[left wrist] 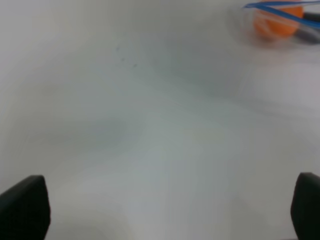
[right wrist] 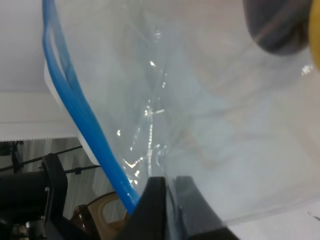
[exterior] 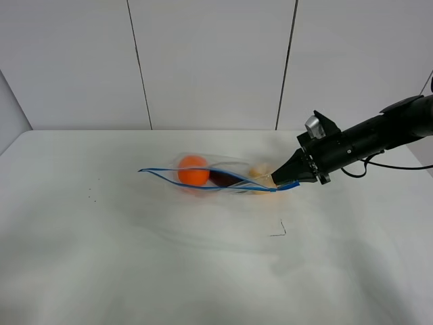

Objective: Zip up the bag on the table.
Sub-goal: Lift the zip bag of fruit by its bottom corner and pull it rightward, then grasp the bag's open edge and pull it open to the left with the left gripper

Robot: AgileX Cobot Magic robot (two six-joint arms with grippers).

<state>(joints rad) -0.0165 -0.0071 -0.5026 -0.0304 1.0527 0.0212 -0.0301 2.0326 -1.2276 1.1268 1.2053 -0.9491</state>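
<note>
The right gripper is closed tight on the bag. It pinches the clear film at the bag's end nearest to the right arm, just beside the end of the blue zip strip. In the right wrist view its two dark fingers meet with the plastic between them. From there the strip runs away as two separate blue lines, so I judge that the mouth is open along most of its length.

The bag lies on the white table. Inside the bag the yellow fruit is nearest to the held end, the dark purple fruit is in the middle, and the orange fruit is toward the free end. A small black mark is on the table near the held end.

The left gripper has its jaws wide with nothing between them, and it hangs well apart from the bag, on the side of the free end.

To do this step well, the right hold should serve as an anchor and pull only lightly, so that the strip is straight. The left gripper should catch both lips together close to the held end and slide toward the free end. The fruit bulges the film, so the lips may part again if the pressure is weak
</note>
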